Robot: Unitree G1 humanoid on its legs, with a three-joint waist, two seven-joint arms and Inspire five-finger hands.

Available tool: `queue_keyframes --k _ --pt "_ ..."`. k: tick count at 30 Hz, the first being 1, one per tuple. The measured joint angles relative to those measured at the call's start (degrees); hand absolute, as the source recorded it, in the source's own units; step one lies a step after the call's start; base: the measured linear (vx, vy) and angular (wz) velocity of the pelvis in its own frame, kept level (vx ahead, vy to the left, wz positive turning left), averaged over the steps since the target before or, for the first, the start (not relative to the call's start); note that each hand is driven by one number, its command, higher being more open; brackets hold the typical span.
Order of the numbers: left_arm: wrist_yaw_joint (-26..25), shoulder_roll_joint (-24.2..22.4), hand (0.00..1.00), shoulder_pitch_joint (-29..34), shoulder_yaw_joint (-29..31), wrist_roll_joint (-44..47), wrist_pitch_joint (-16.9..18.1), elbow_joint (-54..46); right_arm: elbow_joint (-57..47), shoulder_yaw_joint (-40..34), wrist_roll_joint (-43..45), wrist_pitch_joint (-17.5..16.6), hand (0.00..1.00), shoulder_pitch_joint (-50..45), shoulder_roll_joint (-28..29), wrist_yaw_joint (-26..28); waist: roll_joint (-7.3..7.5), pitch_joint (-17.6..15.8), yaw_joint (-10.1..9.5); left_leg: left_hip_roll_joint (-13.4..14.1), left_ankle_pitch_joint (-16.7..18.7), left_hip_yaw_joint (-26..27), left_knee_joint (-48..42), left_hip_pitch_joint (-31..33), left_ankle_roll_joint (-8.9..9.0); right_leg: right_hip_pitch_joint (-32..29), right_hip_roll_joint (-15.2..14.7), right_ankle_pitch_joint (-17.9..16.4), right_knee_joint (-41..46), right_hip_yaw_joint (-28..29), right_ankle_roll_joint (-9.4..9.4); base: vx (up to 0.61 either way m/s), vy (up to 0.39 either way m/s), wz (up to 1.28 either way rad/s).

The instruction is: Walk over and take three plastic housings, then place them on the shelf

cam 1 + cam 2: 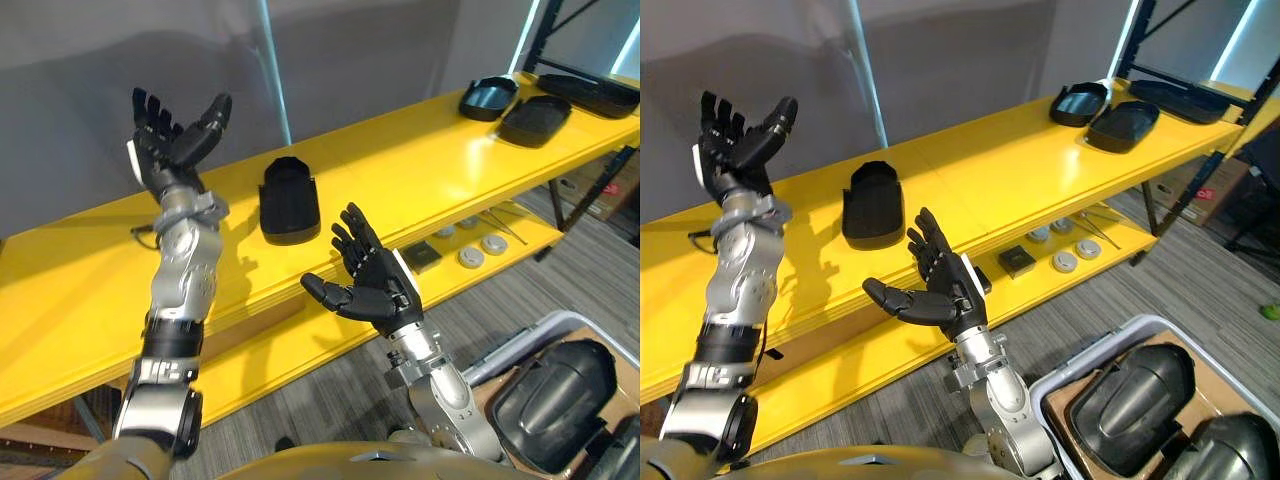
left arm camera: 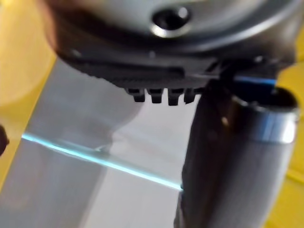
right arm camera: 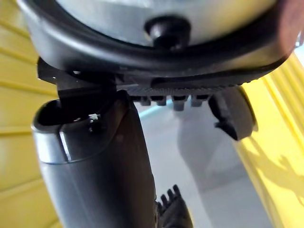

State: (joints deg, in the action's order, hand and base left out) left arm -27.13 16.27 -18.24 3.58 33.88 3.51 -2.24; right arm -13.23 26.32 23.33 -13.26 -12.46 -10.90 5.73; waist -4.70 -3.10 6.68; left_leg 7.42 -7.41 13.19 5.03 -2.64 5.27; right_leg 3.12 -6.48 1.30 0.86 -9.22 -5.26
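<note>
Left hand (image 1: 165,140) raised, fingers spread; right hand (image 1: 372,282) lower, spread too (both hold nothing), black housing (image 1: 289,200) on yellow shelf (image 1: 400,160)

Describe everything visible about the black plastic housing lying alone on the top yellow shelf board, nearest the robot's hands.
The black plastic housing is a matte, dark, oblong shell with a rounded, raised far end and a lower, squarer near end. It lies flat on the top yellow shelf board, long axis pointing away from the robot, casting a small shadow. Nothing touches it but the board. The open left hand and open right hand are raised on either side, both apart from it.
</note>
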Motion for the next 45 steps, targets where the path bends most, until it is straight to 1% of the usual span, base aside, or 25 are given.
queue_keyframes --k 2,3,4,6,7,9,12,13,16,19,21,22,23,24,25,26,27,28,29,32,34,35,38,40,45 --pt "2.0 -0.9 1.0 7.5 -0.4 -0.8 0.6 -4.6 0.0 0.2 -0.6 0.0 1.0 2.1 0.0 0.0 0.15 0.1 -1.53 -0.1 -0.4 -1.3 -0.2 0.3 0.22 0.2 -0.1 0.0 0.0 -1.3 0.05 0.03 -0.013 0.37" --pt "4.4 -2.2 1.0 12.4 -0.6 -0.3 1.1 -6.3 0.1 0.1 -0.6 0.0 1.0 3.7 -0.1 0.0 0.25 0.1 -2.59 -0.3 -0.5 -2.4 -0.2 0.4 0.21 0.8 -0.2 0.0 -0.1 -2.4 -0.02 0.01 -0.014 0.41" --pt "5.6 -3.1 1.0 14.9 -0.6 -0.1 1.3 -7.0 0.4 0.0 -0.6 0.0 1.0 4.9 -0.1 0.1 0.31 0.1 -3.19 -0.5 -0.5 -3.1 -0.2 0.4 0.19 1.2 -0.4 -0.1 0.0 -3.1 -0.02 0.02 -0.008 0.51" --pt "11.3 -6.0 1.0 23.0 -0.8 -0.1 1.4 -8.7 3.4 -0.9 -0.5 0.1 1.0 10.3 -0.1 1.4 0.6 0.2 -5.23 -1.1 -0.7 -5.4 -0.2 0.5 0.15 2.3 -0.8 -0.8 0.0 -5.1 0.04 0.01 0.003 0.51" --pt "12.7 -6.4 1.0 24.8 -0.8 0.0 1.4 -9.2 4.4 -1.0 -0.5 0.1 1.0 11.7 -0.1 1.4 0.71 0.3 -5.67 -1.3 -0.8 -6.0 -0.2 0.8 0.12 2.4 -0.9 -1.0 0.0 -5.6 0.08 0.0 0.006 0.5" --pt "17.4 -7.7 1.0 28.3 -0.9 0.0 1.5 -9.7 8.1 -1.0 -1.5 0.8 1.0 16.0 -0.1 0.5 0.9 0.3 -7.54 -1.9 -1.3 -8.6 -0.2 1.6 0.01 3.3 -1.3 -1.4 -0.1 -8.0 -0.19 -0.01 0.006 0.55" --pt "20.2 -8.4 1.0 31.0 -0.6 0.5 1.5 -11.8 12.0 -0.2 -2.8 1.8 1.0 18.4 0.8 -0.5 1.03 0.2 -8.93 -2.4 -1.4 -10.0 -0.2 1.6 0.02 4.1 -1.6 -1.6 -0.1 -9.3 -0.28 -0.01 0.001 0.29" --pt "21.8 -9.0 1.0 32.1 -0.7 1.5 1.8 -13.6 13.2 0.2 -2.9 2.4 1.0 18.9 1.3 -1.4 1.11 0.1 -9.85 -2.6 -1.5 -10.5 -0.2 1.8 0.06 4.1 -1.7 -1.7 -0.1 -9.5 -0.29 -0.01 0.001 0.2" --pt "26.1 -9.8 1.0 35.0 -0.8 1.9 3.6 -16.3 16.3 1.4 -5.0 5.1 1.0 20.8 3.1 -4.6 1.07 -0.1 -10.74 -2.8 -1.6 -11.7 -0.2 2.2 -0.05 4.3 -1.9 -1.7 -0.1 -10.9 -0.29 -0.01 -0.01 0.17" --pt "28.8 -10.3 1.0 36.2 -0.9 2.4 4.1 -16.4 18.5 2.6 -6.0 6.5 1.0 22.5 3.9 -7.7 1.0 -0.9 -11.26 -2.8 -1.8 -12.5 -0.2 2.2 -0.2 4.8 -1.9 -1.8 0.0 -11.4 -0.34 -0.02 -0.015 0.13" --pt "29.5 -11.0 1.0 36.5 -1.4 2.5 4.3 -16.4 20.4 2.6 -7.5 6.7 1.0 24.9 5.0 -10.0 0.75 -2.5 -11.45 -2.7 -2.0 -13.3 -0.3 2.7 -0.06 4.1 -1.9 -2.0 0.8 -11.6 -0.15 -0.06 -0.014 0.1" --pt "29.8 -11.2 1.0 36.4 -2.1 2.9 5.2 -16.4 21.3 2.6 -8.0 6.7 1.0 26.9 5.3 -11.4 0.52 -3.5 -11.48 -2.6 -2.0 -13.7 -1.5 4.3 -0.03 2.5 -2.1 -2.5 2.4 -11.6 -0.09 -0.12 -0.007 0.08" --pt "30.2 -11.3 1.0 35.8 -3.4 4.0 6.6 -16.4 22.3 2.0 -9.7 6.7 1.0 30.2 5.7 -12.9 0.18 -5.6 -11.53 -2.5 -1.9 -14.1 -3.2 6.7 0.04 -0.2 -2.4 -3.2 5.2 -11.5 0.06 -0.17 -0.002 0.08" --pt "30.3 -11.6 1.0 34.2 -4.6 4.3 7.7 -16.4 22.9 0.6 -10.8 6.7 1.0 33.8 6.5 -14.1 -0.3 -8.8 -11.71 -2.5 -1.8 -14.3 -4.7 8.6 0.11 -2.9 -2.9 -4.0 8.3 -11.3 0.46 -0.16 0.007 0.03" --pt "30.3 -11.8 1.0 33.3 -5.0 4.4 8.1 -16.4 23.2 -0.4 -11.8 6.7 1.0 35.4 7.0 -14.6 -0.44 -10.4 -11.86 -2.5 -1.8 -14.5 -5.3 9.4 0.23 -4.2 -3.2 -4.4 9.8 -11.1 0.47 -0.18 0.01 -0.04" --pt "30.2 -12.1 1.0 31.6 -6.1 4.8 9.0 -16.4 23.4 -1.9 -12.4 6.7 1.0 38.0 8.2 -15.4 -0.57 -12.9 -12.41 -2.8 -1.7 -15.1 -5.8 10.8 0.69 -6.7 -3.9 -5.1 12.6 -10.6 0.67 -0.16 -0.007 -0.11" --pt "30.2 -12.3 1.0 30.4 -7.2 4.8 9.7 -16.4 23.4 -2.9 -13.9 6.7 1.0 39.4 9.4 -16.0 -0.47 -14.4 -12.95 -2.8 -1.7 -15.2 -5.8 12.0 0.81 -8.9 -4.4 -5.6 14.7 -10.1 0.84 -0.15 -0.026 -0.11" --pt "30.2 -12.5 1.0 30.1 -7.6 4.8 10.2 -16.5 23.4 -3.1 -14.0 6.7 1.0 39.9 9.9 -16.3 -0.42 -15.1 -12.97 -2.9 -1.8 -15.1 -5.9 12.4 0.9 -9.8 -4.6 -5.8 15.6 -9.8 0.86 -0.09 -0.032 -0.15" --pt "30.0 -13.4 1.0 29.7 -7.8 4.8 10.5 -16.7 23.3 -3.0 -14.1 6.7 1.0 40.4 10.9 -16.5 -0.26 -16.7 -13.04 -3.1 -1.8 -14.9 -6.0 12.7 0.95 -10.9 -5.0 -6.4 17.1 -9.2 1.06 -0.06 -0.028 -0.09" --pt "28.5 -14.7 1.0 29.8 -8.6 4.7 10.5 -18.6 22.1 -0.9 -16.3 6.7 1.0 40.0 11.8 -19.1 0.09 -17.7 -12.84 -3.2 -1.8 -14.5 -7.8 14.5 0.93 -13.3 -5.7 -8.0 20.3 -8.8 1.1 -0.01 -0.013 -0.03" --pt "28.3 -15.4 1.0 29.9 -8.5 4.7 11.0 -18.8 20.1 0.2 -16.3 6.7 1.0 39.9 12.0 -20.8 0.11 -17.8 -13.26 -3.1 -1.7 -13.6 -8.2 14.5 0.84 -14.1 -6.1 -9.1 22.0 -8.3 1.15 0.03 -0.044 -0.09" --pt "28.0 -16.1 1.0 30.0 -8.4 4.7 11.6 -18.8 18.0 0.2 -16.3 6.6 1.0 39.7 12.8 -21.6 0.11 -17.8 -13.44 -3.2 -1.3 -13.2 -8.8 14.6 1.08 -14.6 -6.4 -9.7 23.0 -7.9 1.09 0.03 -0.044 -0.11" --pt "27.7 -16.9 1.0 30.0 -8.3 4.7 12.8 -18.8 12.8 0.1 -16.4 5.9 1.0 39.6 15.0 -23.0 0.12 -17.8 -13.54 -3.1 0.2 -12.1 -10.9 14.7 0.84 -15.1 -6.7 -10.7 24.9 -7.2 1.23 0.05 -0.046 -0.11" --pt "27.6 -17.6 1.0 30.0 -8.3 4.7 12.9 -18.8 10.7 0.2 -18.5 5.5 1.0 39.6 15.5 -24.3 0.12 -17.8 -13.51 -3.1 1.0 -11.7 -11.8 14.7 0.73 -15.2 -6.9 -11.4 25.7 -6.8 1.26 0.04 -0.032 -0.11" --pt "27.2 -18.8 1.0 30.1 -8.4 4.7 12.9 -18.9 9.7 0.1 -18.7 5.6 1.0 38.0 15.6 -27.6 0.12 -17.8 -12.83 -3.0 2.5 -10.1 -13.0 14.3 0.52 -15.4 -7.2 -12.1 26.4 -5.7 1.12 0.03 -0.012 -0.12"
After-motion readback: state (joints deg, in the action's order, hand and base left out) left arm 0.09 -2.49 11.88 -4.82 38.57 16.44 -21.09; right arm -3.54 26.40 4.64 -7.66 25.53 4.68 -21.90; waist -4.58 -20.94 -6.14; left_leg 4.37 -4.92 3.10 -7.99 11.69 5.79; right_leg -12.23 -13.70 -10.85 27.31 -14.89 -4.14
